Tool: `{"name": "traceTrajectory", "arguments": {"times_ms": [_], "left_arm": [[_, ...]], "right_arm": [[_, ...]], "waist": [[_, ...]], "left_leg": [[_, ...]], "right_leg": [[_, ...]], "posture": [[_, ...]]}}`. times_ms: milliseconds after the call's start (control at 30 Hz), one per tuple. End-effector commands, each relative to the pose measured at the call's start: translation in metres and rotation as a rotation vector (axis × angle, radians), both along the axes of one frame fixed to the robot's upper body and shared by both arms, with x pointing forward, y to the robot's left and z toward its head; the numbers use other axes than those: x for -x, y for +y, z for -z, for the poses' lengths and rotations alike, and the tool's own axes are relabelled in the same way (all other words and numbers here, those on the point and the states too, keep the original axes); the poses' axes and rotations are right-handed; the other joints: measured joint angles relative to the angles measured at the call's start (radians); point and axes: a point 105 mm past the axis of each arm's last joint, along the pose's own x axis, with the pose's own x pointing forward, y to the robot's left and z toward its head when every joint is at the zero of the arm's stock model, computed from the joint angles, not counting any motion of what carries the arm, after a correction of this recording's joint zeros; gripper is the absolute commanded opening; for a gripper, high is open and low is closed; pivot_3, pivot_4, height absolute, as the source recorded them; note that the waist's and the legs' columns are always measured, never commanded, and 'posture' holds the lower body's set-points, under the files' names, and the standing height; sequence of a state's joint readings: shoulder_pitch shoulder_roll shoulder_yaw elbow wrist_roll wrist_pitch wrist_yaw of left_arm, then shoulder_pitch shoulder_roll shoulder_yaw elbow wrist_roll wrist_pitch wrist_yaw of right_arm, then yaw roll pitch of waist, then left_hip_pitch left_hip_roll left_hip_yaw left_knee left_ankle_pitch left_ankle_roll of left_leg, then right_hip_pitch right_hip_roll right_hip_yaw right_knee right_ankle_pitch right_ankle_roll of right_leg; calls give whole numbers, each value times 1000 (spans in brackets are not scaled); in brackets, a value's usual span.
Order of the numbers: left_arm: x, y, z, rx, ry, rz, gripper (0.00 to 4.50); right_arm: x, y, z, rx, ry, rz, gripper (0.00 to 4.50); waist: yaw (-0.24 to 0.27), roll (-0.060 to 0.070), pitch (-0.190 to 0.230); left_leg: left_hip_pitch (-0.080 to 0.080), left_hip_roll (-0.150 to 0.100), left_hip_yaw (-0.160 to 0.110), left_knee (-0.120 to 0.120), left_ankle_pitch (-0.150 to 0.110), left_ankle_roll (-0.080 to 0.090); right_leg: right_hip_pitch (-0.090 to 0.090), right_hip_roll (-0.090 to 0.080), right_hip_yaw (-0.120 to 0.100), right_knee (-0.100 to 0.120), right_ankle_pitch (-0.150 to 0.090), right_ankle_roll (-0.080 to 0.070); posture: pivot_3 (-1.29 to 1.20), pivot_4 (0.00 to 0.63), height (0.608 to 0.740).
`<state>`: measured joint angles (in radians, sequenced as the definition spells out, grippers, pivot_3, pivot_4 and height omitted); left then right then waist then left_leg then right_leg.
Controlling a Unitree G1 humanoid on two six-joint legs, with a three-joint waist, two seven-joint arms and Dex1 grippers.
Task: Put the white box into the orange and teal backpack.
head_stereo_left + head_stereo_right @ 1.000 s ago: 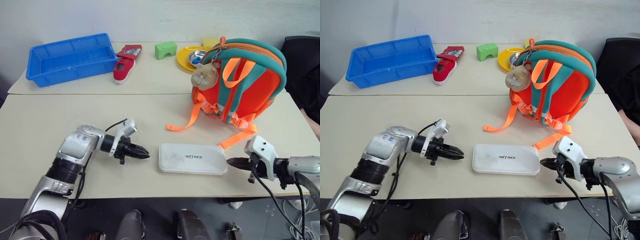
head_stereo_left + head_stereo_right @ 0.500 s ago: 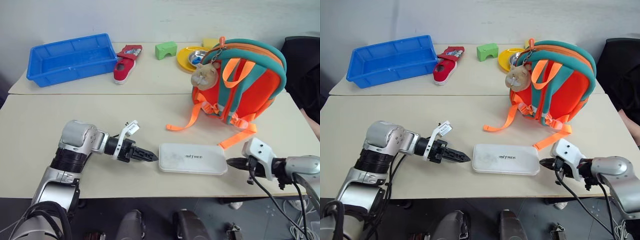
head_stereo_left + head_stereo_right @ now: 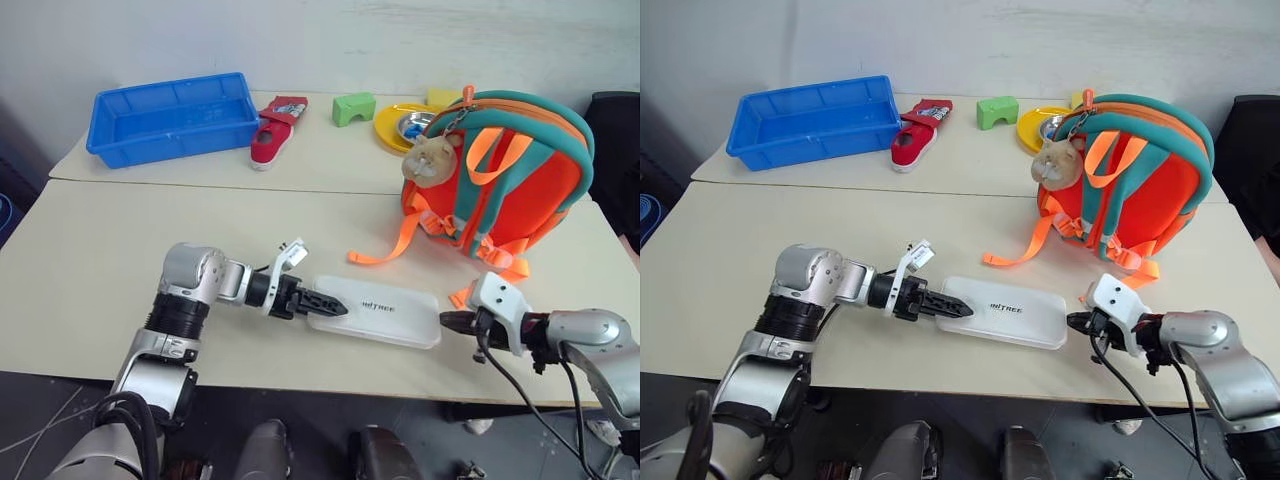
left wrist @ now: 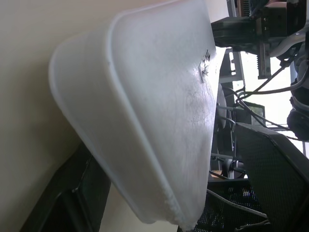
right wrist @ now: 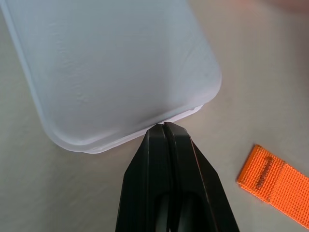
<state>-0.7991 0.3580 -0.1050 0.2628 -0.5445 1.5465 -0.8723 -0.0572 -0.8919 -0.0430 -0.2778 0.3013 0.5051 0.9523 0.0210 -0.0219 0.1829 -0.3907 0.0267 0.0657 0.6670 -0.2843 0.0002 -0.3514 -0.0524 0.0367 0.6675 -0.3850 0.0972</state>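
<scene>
The white box point(image 3: 390, 313) lies flat near the table's front edge, its dark lettering facing up. My left gripper point(image 3: 335, 306) is at the box's left end, open, one finger over the lid and the other finger point(image 4: 72, 203) below the box point(image 4: 154, 111). My right gripper point(image 5: 164, 126) is shut, and its tips touch the rim of the box's point(image 5: 111, 63) right end. The orange and teal backpack point(image 3: 520, 185) stands upright behind the box, to the right. A tan plush charm point(image 3: 430, 155) hangs on it, and its orange straps trail over the table.
A blue bin point(image 3: 175, 115), a red shoe point(image 3: 275, 140), a green block point(image 3: 355, 107) and a yellow plate point(image 3: 392, 127) line the far table. A loose orange strap end point(image 5: 273, 176) lies beside my right gripper. A black chair point(image 3: 618, 125) stands at the right.
My left gripper has moved right to the box's left end, rolled its wrist and opened around it. My right gripper stays shut at the box's right end. The camera view has shifted.
</scene>
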Motion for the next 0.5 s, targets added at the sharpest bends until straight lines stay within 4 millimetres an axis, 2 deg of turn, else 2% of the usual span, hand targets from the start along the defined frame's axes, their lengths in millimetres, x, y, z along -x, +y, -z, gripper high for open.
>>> {"name": "traceTrajectory", "arguments": {"times_ms": [33,133,200,333,433,500], "left_arm": [[-5,-3,-1,15,-3,-23,3840],[-6,-5,-9,65,-7,-19,3124],[-6,-6,-16,106,-3,-18,2484],[-6,2,-35,206,2,-33,1448],[-5,8,-41,244,-22,-47,1295],[-6,21,-54,310,-37,-81,1295]], "right_arm": [[0,9,-11,-26,-45,-24,0],[1,11,-9,-26,-46,-22,0],[2,11,-9,-27,-47,-20,0],[4,3,-14,-43,-82,27,0],[7,-10,-21,-43,-129,105,0],[16,-26,-34,-103,-137,204,377]], "waist": [[-1,0,0],[-4,0,0],[-7,0,0],[-14,0,0],[-23,0,0],[-23,0,0]], "left_leg": [[0,0,0,0,0,0],[-1,0,-1,-1,0,-1],[-1,0,-1,-1,1,-1],[-2,1,-2,-2,0,-2],[-2,1,-2,-3,1,-3],[-3,2,-2,-4,1,-4]], "right_leg": [[0,0,0,0,0,0],[-1,1,-1,-1,0,0],[-1,1,-1,-1,0,0],[-1,1,-2,-2,0,0],[-1,2,-2,-3,0,0],[-2,2,-2,-3,0,0]], "posture": [[0,150,740],[0,150,740],[0,150,740],[0,150,740],[0,150,740],[0,150,740]]}}
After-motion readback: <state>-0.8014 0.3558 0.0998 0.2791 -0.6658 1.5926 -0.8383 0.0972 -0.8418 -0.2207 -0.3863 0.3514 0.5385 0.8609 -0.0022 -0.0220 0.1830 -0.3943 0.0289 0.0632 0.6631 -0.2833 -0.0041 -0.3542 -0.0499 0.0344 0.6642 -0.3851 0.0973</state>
